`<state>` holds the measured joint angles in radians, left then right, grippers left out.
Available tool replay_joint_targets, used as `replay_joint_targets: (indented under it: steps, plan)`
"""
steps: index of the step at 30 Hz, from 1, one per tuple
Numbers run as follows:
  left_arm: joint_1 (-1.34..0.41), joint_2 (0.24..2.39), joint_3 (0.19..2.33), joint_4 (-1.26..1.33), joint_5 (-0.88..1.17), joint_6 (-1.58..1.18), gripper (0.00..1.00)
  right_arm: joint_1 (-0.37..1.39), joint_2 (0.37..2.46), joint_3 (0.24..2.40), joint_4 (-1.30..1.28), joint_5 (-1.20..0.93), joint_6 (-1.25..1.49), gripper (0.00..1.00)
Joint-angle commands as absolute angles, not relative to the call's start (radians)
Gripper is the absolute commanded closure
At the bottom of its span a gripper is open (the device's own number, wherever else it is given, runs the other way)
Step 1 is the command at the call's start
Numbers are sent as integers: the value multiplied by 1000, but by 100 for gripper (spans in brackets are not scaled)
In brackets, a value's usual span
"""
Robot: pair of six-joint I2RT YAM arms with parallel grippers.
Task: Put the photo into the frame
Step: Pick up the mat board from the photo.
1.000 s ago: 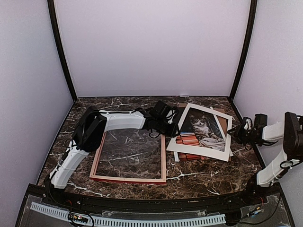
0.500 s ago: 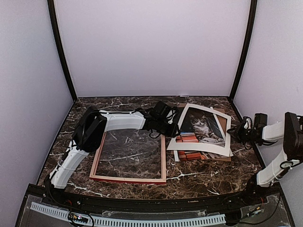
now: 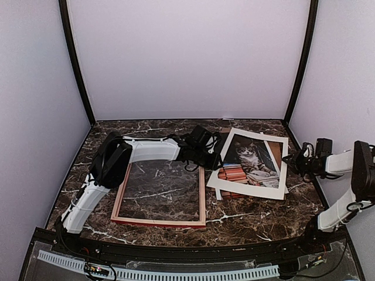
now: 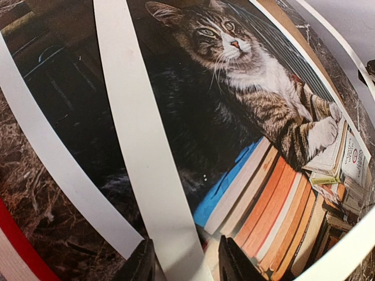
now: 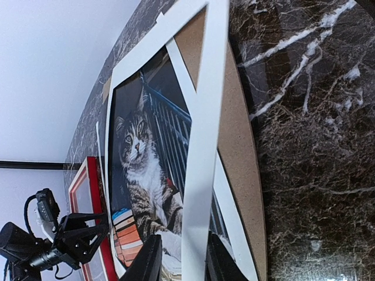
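Marble table [image 3: 252, 219], dark brown with white veins, fills the lower half of the overhead view. The arm bases sit along its bottom edge.

Just above them, left of centre, the frame [image 3: 158, 222] lies flat. Its rails are pinkish red and the bare marble shows through its opening.

The left arm [image 3: 152, 149] rises along the frame's left side, bends, and reaches right across its top rail. The left gripper [image 4: 186, 263] hangs at the frame's upper right corner, over the near edge of a white mat [image 3: 218, 182]. In the left wrist view its two fingers [image 4: 143, 264] stand apart on either side of one white strip of the mat. I cannot tell whether they press on it.

The photo [image 3: 252, 157], a tabby cat beside a row of books, lies right of centre. It is outside the frame and just beside the frame's right rail. The mat lies askew over it, and a brown backing board [image 5: 234, 146] shows beneath.

At the right edge, the right arm [image 3: 343, 161] reaches left to the mat's far side. The right gripper [image 5: 183, 260] has the mat's white border between its fingers. A gap shows beside the left finger, so I cannot tell whether the border is clamped.

Pale lilac walls [image 3: 187, 58] fill the upper half.
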<state>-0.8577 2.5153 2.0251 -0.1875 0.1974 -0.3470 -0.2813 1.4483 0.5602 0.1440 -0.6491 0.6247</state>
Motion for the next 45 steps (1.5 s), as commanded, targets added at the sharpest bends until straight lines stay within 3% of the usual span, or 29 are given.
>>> replay_joint_targets:
  steps: [1,14,22,30,36,45]
  plan:
    - [-868,2499,1979,-259,186,-339,59,-276,1430,578,198,-647,674,73]
    - [-868,2492,1974,-248,198,-344,59,-258,1463,594,204,-716,645,84]
    - [-868,2458,1968,-225,218,-348,56,-239,1414,681,68,-695,577,100]
    - [-866,2308,1925,-136,285,-348,39,-197,1269,869,-152,-669,544,100]
    - [-844,2114,1815,-125,201,-321,23,-95,1242,1073,-312,-619,524,100]
    - [-684,1731,1472,-179,20,-350,14,180,1334,1360,-397,-533,561,100]
